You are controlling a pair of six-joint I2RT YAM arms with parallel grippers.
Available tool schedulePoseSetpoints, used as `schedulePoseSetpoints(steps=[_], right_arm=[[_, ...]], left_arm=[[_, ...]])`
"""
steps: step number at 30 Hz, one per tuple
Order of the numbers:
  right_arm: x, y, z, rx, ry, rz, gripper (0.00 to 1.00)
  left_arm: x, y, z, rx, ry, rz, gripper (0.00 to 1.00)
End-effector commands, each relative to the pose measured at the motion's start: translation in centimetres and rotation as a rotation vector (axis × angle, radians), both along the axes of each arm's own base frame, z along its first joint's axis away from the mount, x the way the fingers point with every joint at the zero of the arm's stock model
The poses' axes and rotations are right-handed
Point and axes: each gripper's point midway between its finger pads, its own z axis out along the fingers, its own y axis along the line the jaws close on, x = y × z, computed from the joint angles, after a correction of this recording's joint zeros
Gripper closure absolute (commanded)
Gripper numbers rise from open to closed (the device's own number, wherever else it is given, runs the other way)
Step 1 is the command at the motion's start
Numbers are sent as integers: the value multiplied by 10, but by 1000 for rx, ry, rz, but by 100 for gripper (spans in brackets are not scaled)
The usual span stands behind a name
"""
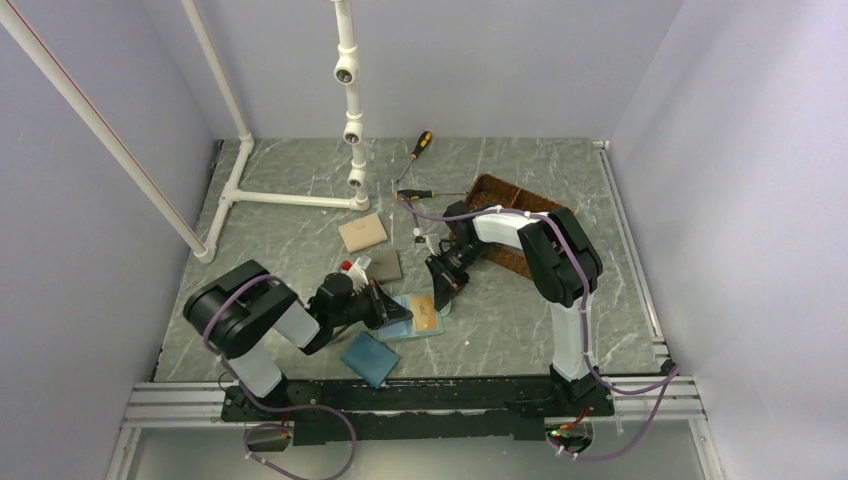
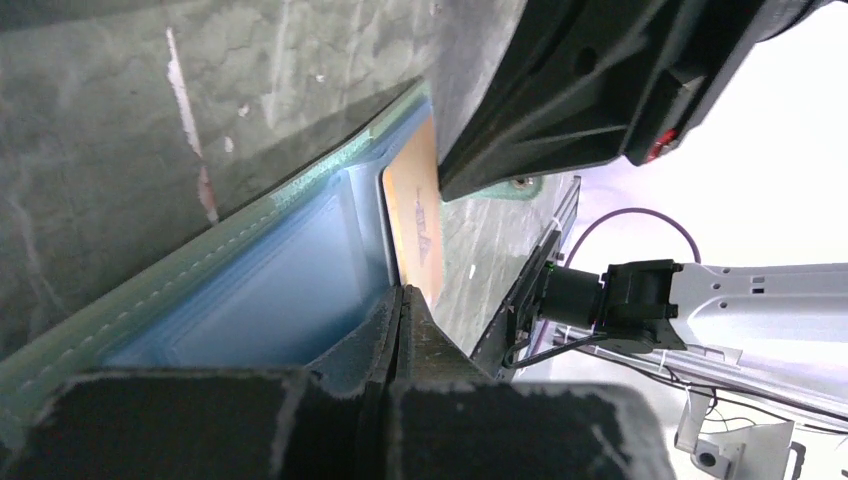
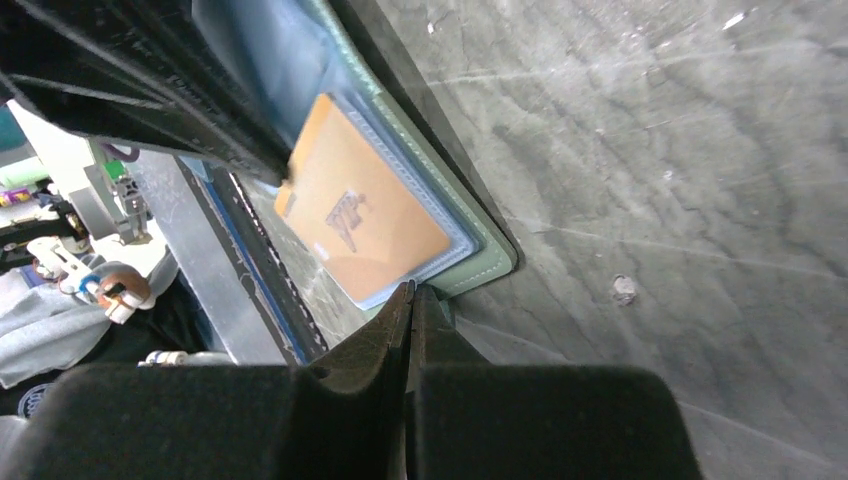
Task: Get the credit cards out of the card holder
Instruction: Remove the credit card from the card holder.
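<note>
Probably a lab booth: plain walls (image 1: 480,60), pipe frame (image 1: 290,199), aluminium rails (image 1: 160,408).

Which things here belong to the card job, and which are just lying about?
Job: card holder, orange card.
Lying about: blue wallet, tan wallet, grey wallet, far screwdriver, near screwdriver, basket, white pipe frame.

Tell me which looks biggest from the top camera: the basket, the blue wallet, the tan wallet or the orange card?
1. Basket, though partly hidden.
2. Blue wallet.
3. Tan wallet.
4. Orange card, smallest.
</note>
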Motion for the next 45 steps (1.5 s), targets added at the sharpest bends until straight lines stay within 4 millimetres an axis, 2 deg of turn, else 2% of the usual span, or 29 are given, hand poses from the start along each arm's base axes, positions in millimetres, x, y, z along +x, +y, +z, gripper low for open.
schedulePoseSetpoints(steps=[1, 14, 18, 19, 23, 25, 32, 38, 45], right_arm=[[29, 9, 3, 77, -142, 3, 100], [33, 6, 7, 81, -157, -3, 99], [31, 8, 11, 105, -154, 9, 98], [30, 10, 15, 124, -154, 15, 98], [27, 16, 31, 187, -150, 15, 93], [26, 18, 35, 203, -143, 11, 91], [26, 20, 39, 216, -138, 0, 84], [25, 17, 24, 165, -108, -21, 76], [24, 15, 14, 128, -103, -30, 71]], left_arm=[[3, 5, 4, 71, -32, 12, 100], [-1, 11, 3, 100, -27, 21, 100], [1, 12, 10, 86, -52, 32, 100], [1, 12, 13, 80, -58, 28, 99], [2, 10, 13, 84, -46, 15, 79], [2, 8, 12, 83, -40, 10, 74], [5, 4, 8, 81, -16, 8, 68], [6, 4, 5, 95, -1, 9, 64], [4, 7, -2, 119, 21, 12, 59]])
